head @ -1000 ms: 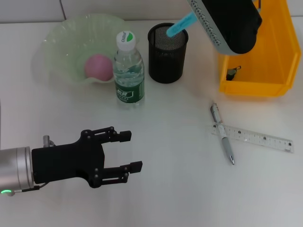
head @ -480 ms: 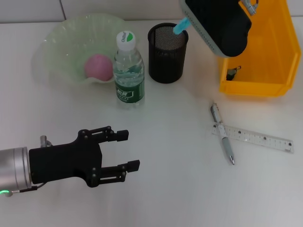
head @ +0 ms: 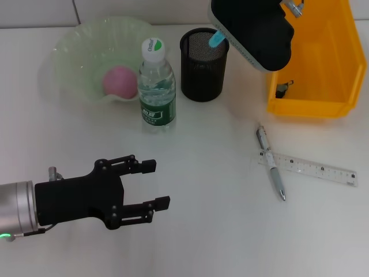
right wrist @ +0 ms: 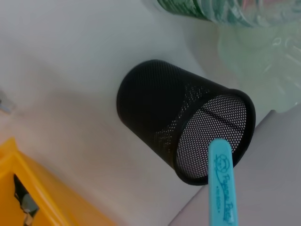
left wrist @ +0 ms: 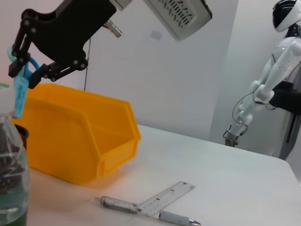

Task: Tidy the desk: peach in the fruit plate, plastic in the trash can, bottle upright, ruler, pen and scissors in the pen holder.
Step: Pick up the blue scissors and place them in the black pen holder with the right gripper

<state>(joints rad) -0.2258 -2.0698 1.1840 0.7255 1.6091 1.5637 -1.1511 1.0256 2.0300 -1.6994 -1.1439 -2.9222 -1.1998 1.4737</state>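
My right pincer hangs over the black metal mesh pen holder, pinching the small light blue scissors in their turquoise sheath by the loops, long axis hanging down with the smooth sheath tip just above the cup's open mouth, so I judge the coming move is a straight lowering. The slim silver metallic pen and clear transparent ruler lie crossed on the white counter, nearer my right arm. My left pincer hovers spread, well apart.

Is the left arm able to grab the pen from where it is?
Probably yes. The left gripper hovers open over bare desk, nothing between it and the pen, though the ruler lies across it.
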